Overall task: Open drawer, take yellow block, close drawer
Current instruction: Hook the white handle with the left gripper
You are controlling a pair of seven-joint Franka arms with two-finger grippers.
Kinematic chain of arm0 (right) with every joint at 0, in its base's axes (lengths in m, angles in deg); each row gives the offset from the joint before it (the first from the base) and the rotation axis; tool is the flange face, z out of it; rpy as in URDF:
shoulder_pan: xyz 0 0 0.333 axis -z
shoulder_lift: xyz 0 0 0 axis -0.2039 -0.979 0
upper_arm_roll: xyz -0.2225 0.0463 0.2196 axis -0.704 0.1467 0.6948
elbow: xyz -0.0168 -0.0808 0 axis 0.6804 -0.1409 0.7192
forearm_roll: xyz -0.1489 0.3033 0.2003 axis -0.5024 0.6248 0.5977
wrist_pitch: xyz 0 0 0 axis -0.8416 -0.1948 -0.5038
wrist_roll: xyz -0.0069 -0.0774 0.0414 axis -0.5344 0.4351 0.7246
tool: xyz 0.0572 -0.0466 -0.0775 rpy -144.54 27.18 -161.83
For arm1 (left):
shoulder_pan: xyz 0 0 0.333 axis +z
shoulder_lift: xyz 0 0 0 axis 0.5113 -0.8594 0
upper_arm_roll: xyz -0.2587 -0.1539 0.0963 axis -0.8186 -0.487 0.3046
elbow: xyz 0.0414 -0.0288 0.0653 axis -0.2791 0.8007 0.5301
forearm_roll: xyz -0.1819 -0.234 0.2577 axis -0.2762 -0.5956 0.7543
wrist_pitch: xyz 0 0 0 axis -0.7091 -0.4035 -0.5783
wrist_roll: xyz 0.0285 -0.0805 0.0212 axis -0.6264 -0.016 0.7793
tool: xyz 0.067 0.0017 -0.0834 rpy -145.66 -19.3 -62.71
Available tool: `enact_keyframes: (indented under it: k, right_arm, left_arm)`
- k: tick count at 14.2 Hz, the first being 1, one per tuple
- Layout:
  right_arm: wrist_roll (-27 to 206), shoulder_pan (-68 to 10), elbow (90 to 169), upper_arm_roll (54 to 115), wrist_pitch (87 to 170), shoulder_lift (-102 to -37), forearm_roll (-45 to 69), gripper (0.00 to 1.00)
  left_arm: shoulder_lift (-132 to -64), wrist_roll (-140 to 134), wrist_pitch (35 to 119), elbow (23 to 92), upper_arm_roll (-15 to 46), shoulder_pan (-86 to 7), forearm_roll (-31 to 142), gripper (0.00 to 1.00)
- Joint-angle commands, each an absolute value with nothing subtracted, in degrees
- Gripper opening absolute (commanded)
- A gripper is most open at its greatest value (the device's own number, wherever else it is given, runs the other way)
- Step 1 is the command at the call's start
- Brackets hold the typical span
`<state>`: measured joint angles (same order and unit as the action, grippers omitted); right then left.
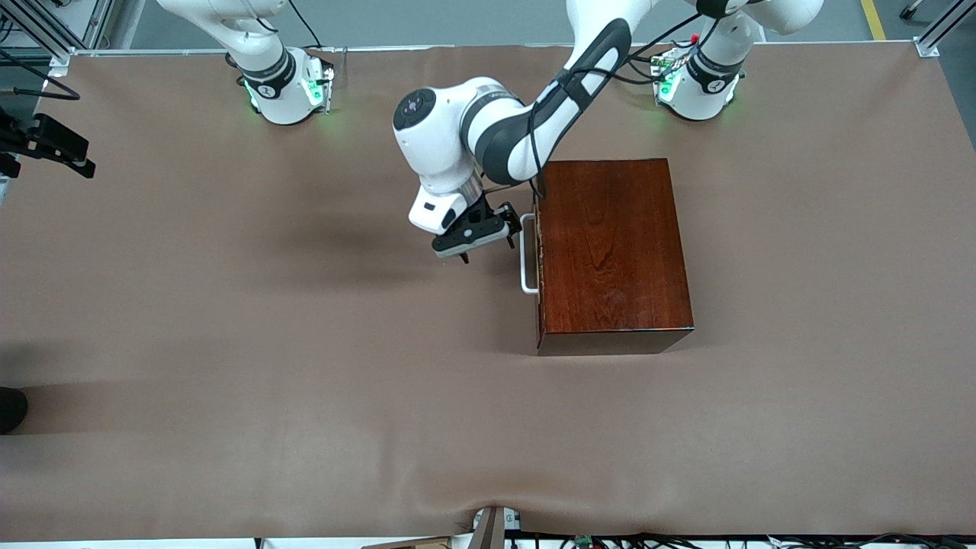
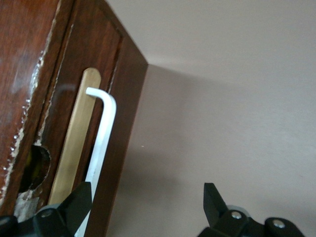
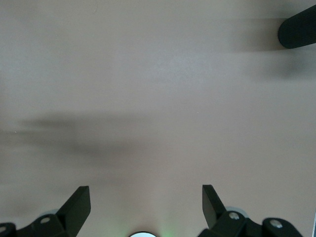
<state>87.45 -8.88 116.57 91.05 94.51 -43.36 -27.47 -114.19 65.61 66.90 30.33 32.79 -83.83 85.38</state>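
Observation:
The dark reddish-brown box point(image 1: 610, 244) stands on the table near the left arm's base. Its drawer point(image 1: 539, 263) is pushed in, front facing the right arm's end of the table. The white bar handle point(image 1: 526, 255) sticks out from that front. My left gripper point(image 1: 488, 250) hangs open just in front of the handle. In the left wrist view, one finger point(image 2: 81, 200) of the left gripper point(image 2: 147, 192) lies over the handle point(image 2: 103, 133), the other is off over the table, and nothing is gripped. My right gripper point(image 3: 146, 197) stands open over bare table. The yellow block is hidden.
The whole table top is brown. My right gripper point(image 1: 53, 145) juts in at the right arm's end, and a dark object point(image 1: 11, 408) sits at that edge nearer the front camera. The right arm's base point(image 1: 282, 84) stands at the table's back edge.

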Motion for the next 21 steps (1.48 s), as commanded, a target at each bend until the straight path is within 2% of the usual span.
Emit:
enact_keyframes:
  k: [1, 12, 19, 21]
  right_arm:
    - [87.2, -8.1, 115.2, 91.6, 93.5, -43.8, -27.1, 1.0]
    - [87.3, -8.0, 115.2, 91.6, 93.5, -43.9, -27.1, 1.0]
    - [87.4, -7.9, 115.2, 91.6, 93.4, -43.9, -27.1, 1.0]
    - [87.4, -7.9, 115.2, 91.6, 93.4, -43.9, -27.1, 1.0]
  left_arm:
    - [-115.2, 66.6, 63.0, 28.5, 32.9, -83.8, 86.8, 1.0]
    - [-117.8, 57.7, 62.9, 28.1, 32.9, -82.4, 85.7, 1.0]
    - [-119.1, 57.8, 65.0, 27.9, 32.7, -82.5, 84.6, 1.0]
    - [-119.0, 58.2, 67.8, 27.8, 32.7, -82.5, 82.7, 1.0]
